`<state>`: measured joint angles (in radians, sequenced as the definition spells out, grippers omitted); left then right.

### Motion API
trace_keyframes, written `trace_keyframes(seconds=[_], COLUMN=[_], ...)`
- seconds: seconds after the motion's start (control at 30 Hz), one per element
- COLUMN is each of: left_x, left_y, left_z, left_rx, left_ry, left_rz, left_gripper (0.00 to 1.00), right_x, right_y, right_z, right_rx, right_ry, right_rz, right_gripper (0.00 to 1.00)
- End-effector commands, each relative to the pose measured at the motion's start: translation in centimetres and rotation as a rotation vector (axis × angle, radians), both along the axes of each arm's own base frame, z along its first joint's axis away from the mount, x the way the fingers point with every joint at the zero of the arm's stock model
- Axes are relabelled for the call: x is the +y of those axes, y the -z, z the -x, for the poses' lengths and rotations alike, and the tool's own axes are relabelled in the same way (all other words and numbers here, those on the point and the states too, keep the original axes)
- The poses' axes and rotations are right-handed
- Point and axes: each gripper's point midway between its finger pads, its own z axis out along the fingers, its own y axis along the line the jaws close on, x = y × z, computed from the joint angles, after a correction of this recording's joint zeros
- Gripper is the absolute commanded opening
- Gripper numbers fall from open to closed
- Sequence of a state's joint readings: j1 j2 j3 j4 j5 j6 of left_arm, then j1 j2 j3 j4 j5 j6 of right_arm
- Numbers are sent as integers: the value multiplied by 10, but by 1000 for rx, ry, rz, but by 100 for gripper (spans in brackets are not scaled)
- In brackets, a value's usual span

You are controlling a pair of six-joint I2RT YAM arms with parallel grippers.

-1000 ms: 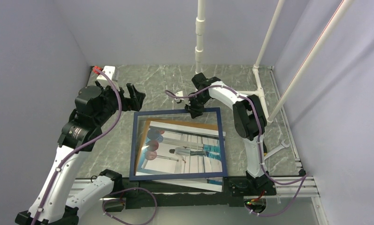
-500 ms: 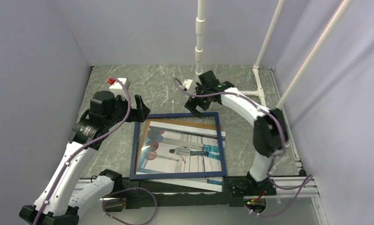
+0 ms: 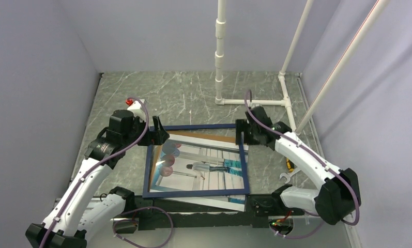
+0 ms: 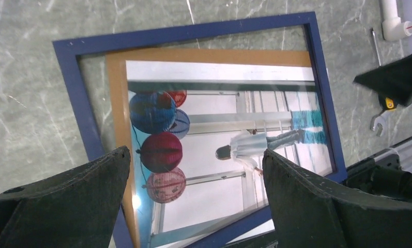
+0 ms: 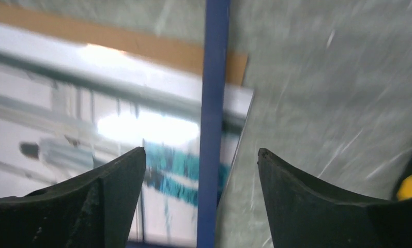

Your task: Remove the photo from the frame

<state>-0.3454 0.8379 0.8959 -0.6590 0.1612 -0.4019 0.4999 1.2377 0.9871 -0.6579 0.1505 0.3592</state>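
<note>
Both arms have moved to the frame (image 3: pixel 196 194): left gripper (image 3: pixel 161 135), jaws apart, at its 10 o'clock corner; right gripper (image 3: pixel 240 133), likewise apart, at 2 o'clock.

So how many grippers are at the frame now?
2. The left gripper hovers open over the far-left corner of the frame; the right gripper is open at the far-right corner, straddling the right rail. None hidden.
</note>
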Motion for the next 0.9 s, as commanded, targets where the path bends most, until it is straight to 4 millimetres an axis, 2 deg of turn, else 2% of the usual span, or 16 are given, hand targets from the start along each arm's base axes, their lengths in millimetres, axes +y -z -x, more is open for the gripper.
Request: trace_keyframes(seconds=[0.0,0.1,0.17,0.37,0.7,0.87], left_x=[-13,-13,-13,-9,-9,-7], left_y=[-6,1,6,13,15,17], left_z=[6,10,14,22,26,27], left_rx=[-9,4,13,23,31,34], left_ry=[20,16,14,2,-1,-9], left_rz=[107,126,131,130,144,137], left_gripper=[99,99,99,100,99,100], right_x=[8,2,-6,-9,-7,-4], right_y=[37,64,73,85,118,121], right_z=[46,60,63,62,68,68], right_rx=[161,236,257,260,324,309], right_ry=[162,189,210,174,161,151], right_rz=[-198,-166,-113,-61,63,109], right_gripper=[76,66,59,40,41,27])
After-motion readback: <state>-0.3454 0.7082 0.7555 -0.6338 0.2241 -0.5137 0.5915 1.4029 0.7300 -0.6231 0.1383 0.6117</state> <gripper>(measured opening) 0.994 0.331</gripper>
